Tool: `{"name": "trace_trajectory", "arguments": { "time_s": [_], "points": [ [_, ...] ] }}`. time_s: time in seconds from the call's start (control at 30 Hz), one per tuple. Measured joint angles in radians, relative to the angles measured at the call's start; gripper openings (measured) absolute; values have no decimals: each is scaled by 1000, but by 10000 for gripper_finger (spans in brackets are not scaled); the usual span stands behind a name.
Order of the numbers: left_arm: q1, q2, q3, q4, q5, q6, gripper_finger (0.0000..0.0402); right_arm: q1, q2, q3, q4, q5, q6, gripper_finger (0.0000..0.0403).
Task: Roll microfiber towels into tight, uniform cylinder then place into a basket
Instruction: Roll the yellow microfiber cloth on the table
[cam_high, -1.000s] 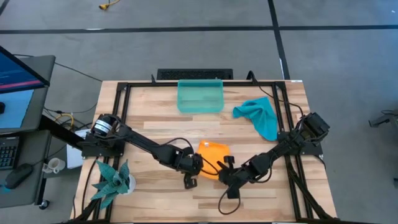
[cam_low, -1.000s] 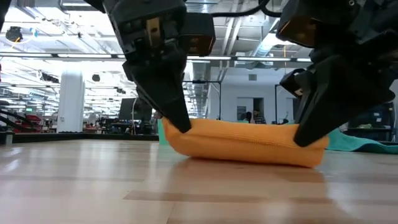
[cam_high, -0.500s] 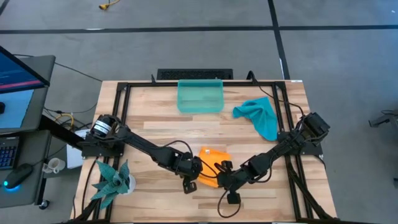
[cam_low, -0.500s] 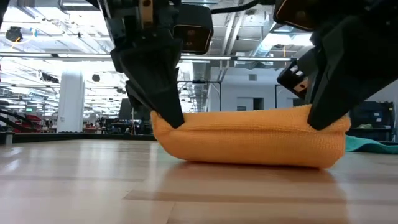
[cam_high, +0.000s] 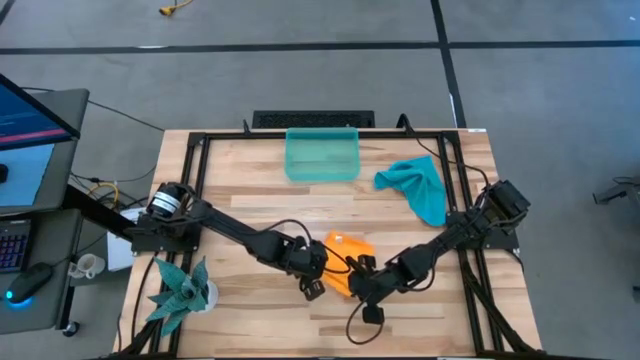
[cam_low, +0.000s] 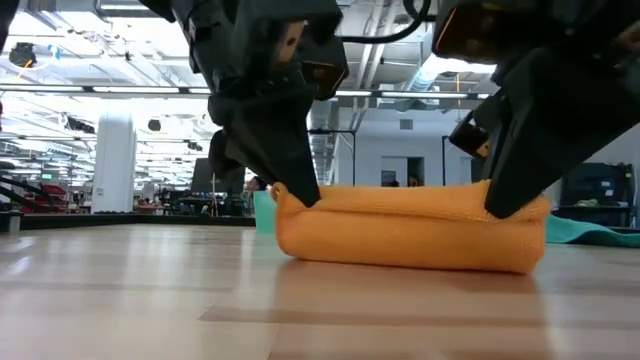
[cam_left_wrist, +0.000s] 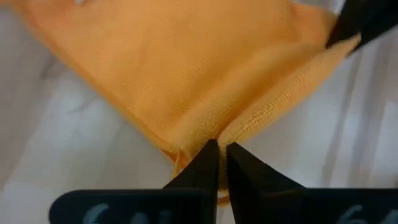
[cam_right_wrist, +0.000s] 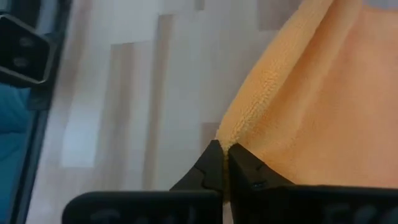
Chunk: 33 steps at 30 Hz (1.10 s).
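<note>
Looking straight down, the high view counts two microfiber towels, one basket (cam_high: 322, 155) and two arms on the wooden table (cam_high: 250, 200): the orange towel (cam_high: 347, 256) lies folded near the front middle, the teal towel (cam_high: 420, 185) sits crumpled toward the right rear, well apart from it, and the translucent sea-green bin with low walls stands at the rear middle. The left gripper (cam_high: 312, 281) and right gripper (cam_high: 362, 283) meet at the orange cloth's front edge, partly covering it; a spiky teal plant (cam_high: 180, 287) stands at the left front corner. At table height, the low view shows the orange towel (cam_low: 410, 228) as a plump, soft roll-like fold lying flat on the boards, the left gripper (cam_low: 290, 195) nipping one upper end and the right gripper (cam_low: 498, 205) the other; both arms are cut off above, and only a sliver of the teal towel (cam_low: 585, 231) shows behind. Past the left wrist, the left gripper (cam_left_wrist: 219, 148) is pinched closed on a looped-pile hem of the orange towel (cam_left_wrist: 186, 68). Past the right wrist, the right gripper (cam_right_wrist: 221, 148) is likewise clamped on an edge of the orange towel (cam_right_wrist: 311, 106), its nubbly weave filling much of the frame.
</note>
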Motion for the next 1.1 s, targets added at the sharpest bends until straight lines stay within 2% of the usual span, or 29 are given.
{"name": "trace_trajectory", "arguments": {
  "time_s": [0.27, 0.47, 0.67, 0.73, 0.9, 1.1],
  "points": [
    [3, 0, -2, -5, -28, -12, 11, -20, 0, 0, -69, 44, 72, 16],
    [4, 0, -1, -3, -28, -27, 11, -19, 0, 0, -37, -6, 74, 20],
    [-21, 0, 0, 1, 112, -28, 11, 3, 0, 0, 63, -122, 97, 14],
    [-46, 0, 1, 16, 127, -5, 11, 16, 0, 0, 76, -139, 97, 19],
    [-63, -1, 0, 26, 106, -9, 11, 15, 0, 0, 58, -142, 98, 19],
    [-16, -1, -2, 19, 47, -30, 11, -8, 0, 0, -7, -107, 169, 17]
  ]
}}
